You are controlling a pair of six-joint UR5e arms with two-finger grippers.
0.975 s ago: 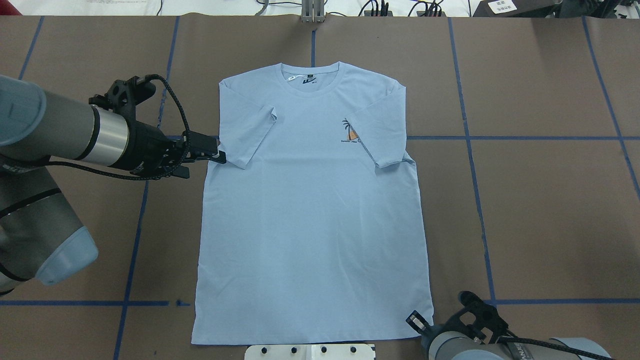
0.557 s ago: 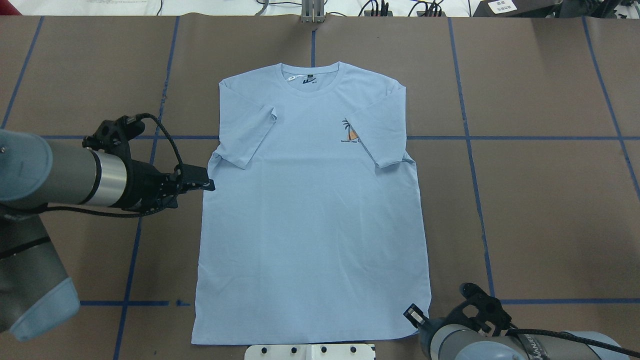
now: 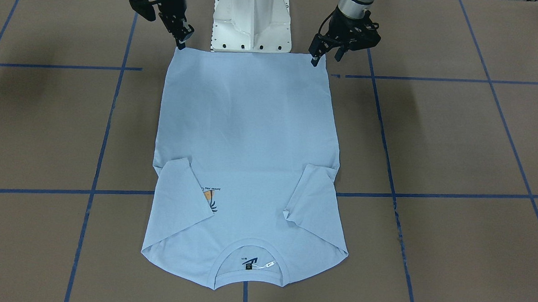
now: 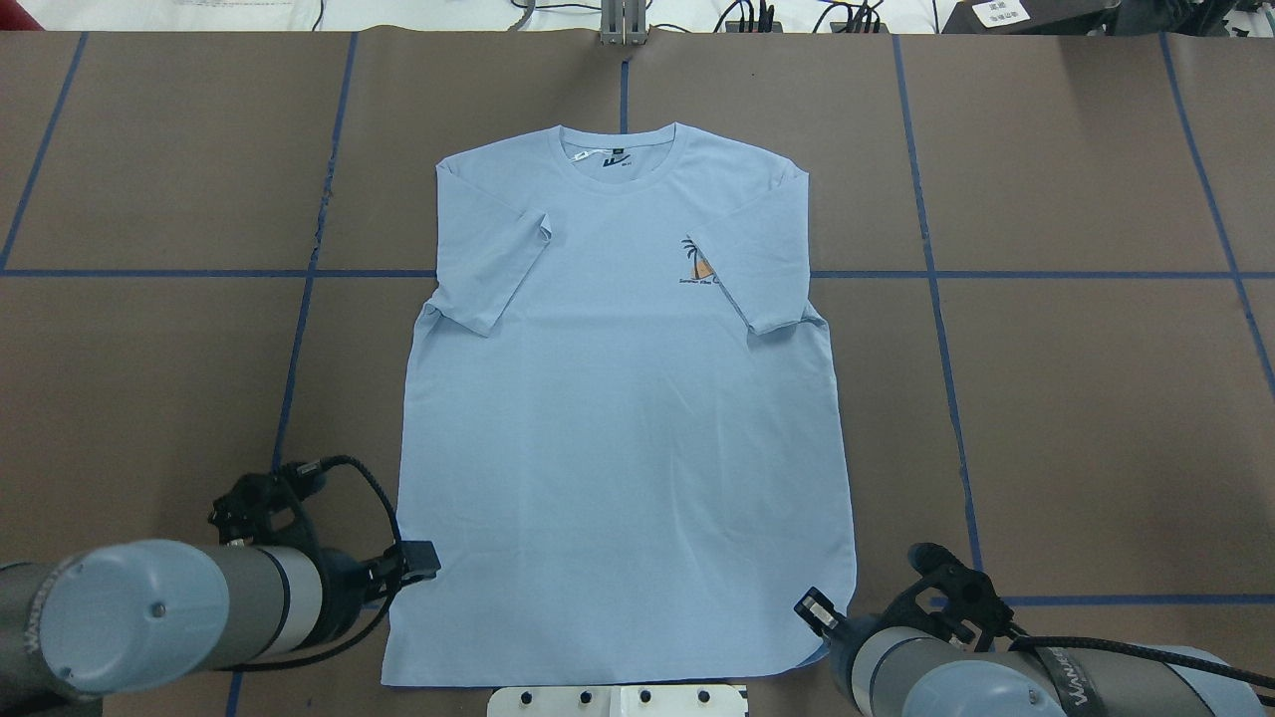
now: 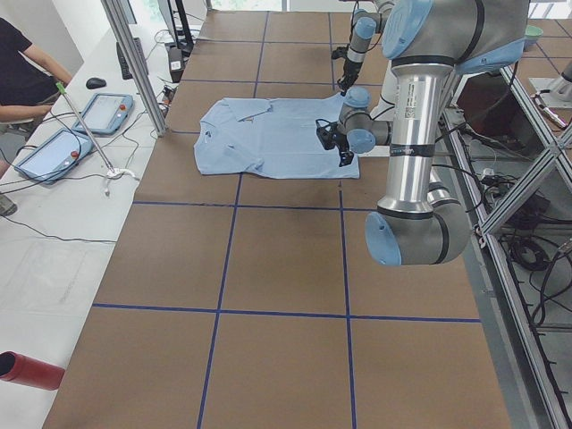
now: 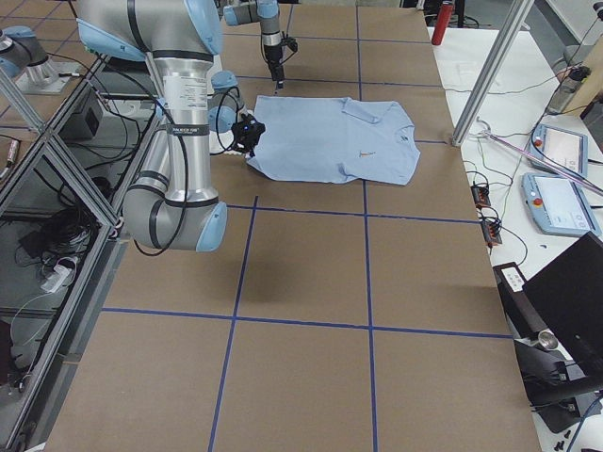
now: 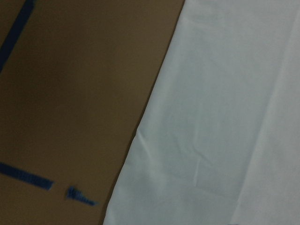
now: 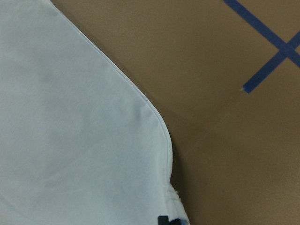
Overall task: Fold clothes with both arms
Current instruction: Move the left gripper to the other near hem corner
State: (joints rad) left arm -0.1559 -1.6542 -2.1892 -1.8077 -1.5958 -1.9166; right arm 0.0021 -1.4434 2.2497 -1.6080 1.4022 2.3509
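Observation:
The light blue T-shirt [image 4: 623,428] lies flat on the table, collar far from me, both sleeves folded inward over the chest. A sleeve partly covers its palm-tree print [image 4: 697,264]. My right gripper [image 3: 181,43] is at the right corner of the hem, shut on it. The cloth bunches there [image 8: 169,197] and the corner curves inward [image 4: 847,597]. My left gripper [image 3: 326,59] hovers at the left corner of the hem with its fingers apart and nothing between them. The left wrist view shows only the shirt's side edge [image 7: 140,136] and the table.
The white pedestal base [image 3: 252,18] stands just behind the hem, between the two arms. Blue tape lines [image 4: 1086,274] grid the brown tabletop. Cables and a metal post [image 4: 623,20] line the far edge. A person sits at a side table with tablets [image 5: 107,112].
My left arm has swung from the folded left sleeve back to the hem's left corner. My right gripper has risen slightly at the hem's right corner.

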